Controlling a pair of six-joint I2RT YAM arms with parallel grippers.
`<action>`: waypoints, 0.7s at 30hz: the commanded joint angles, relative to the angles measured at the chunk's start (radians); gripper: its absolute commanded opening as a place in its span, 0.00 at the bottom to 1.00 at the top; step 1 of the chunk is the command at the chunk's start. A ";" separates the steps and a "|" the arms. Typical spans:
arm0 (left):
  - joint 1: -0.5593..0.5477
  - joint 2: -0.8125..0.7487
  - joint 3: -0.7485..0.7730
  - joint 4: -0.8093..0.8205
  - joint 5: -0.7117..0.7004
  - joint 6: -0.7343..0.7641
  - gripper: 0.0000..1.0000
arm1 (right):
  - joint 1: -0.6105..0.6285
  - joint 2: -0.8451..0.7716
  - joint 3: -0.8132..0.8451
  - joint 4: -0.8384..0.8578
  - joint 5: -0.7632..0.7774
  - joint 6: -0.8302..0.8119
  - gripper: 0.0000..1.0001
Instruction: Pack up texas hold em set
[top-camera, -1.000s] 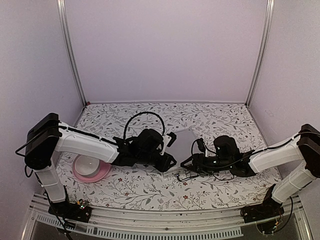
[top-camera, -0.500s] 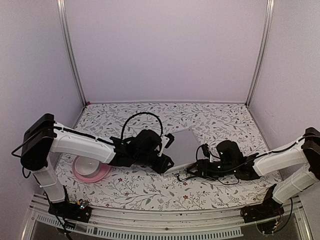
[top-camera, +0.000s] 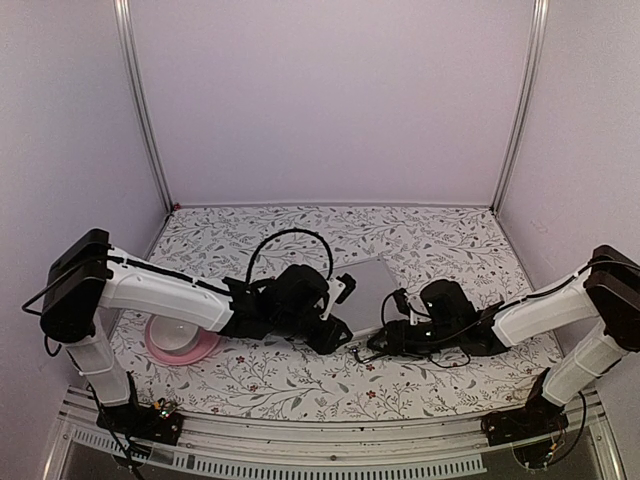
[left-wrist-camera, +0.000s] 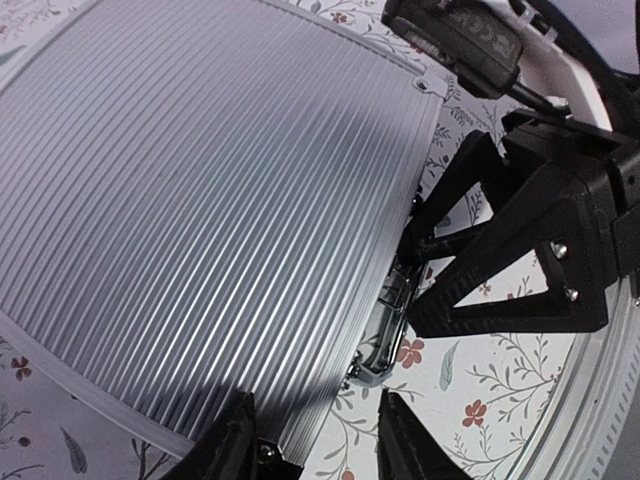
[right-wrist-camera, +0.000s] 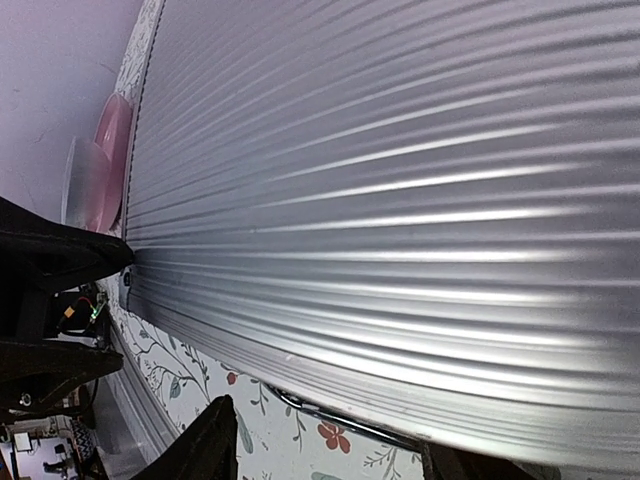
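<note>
Case (left-wrist-camera: 200, 200) of ribbed silver aluminium, lid down, left end effector (left-wrist-camera: 315, 415) clamped on its edge, right end effector (right-wrist-camera: 322, 432) apart.

A white bowl (top-camera: 176, 329) sits on a pink plate (top-camera: 205, 348) at the floral-patterned table's (top-camera: 430, 235) left side.

walls: back wall (top-camera: 330, 100) and side walls (top-camera: 50, 130) plain pale lilac | frame: aluminium posts (top-camera: 140, 100) in both far corners | table: white tablecloth (top-camera: 440, 235), leaf and red-flower print | near edge: slotted metal rail (top-camera: 330, 457) | light: soft, even
</note>
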 joint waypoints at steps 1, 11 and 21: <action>-0.017 0.043 -0.007 -0.091 0.009 -0.007 0.42 | 0.005 0.033 0.032 -0.017 0.011 -0.037 0.62; -0.022 0.049 -0.020 -0.092 0.011 -0.031 0.41 | 0.006 0.022 0.032 -0.009 -0.049 -0.010 0.61; -0.026 0.052 -0.016 -0.091 0.010 -0.031 0.41 | 0.005 -0.003 0.005 0.065 -0.093 0.059 0.61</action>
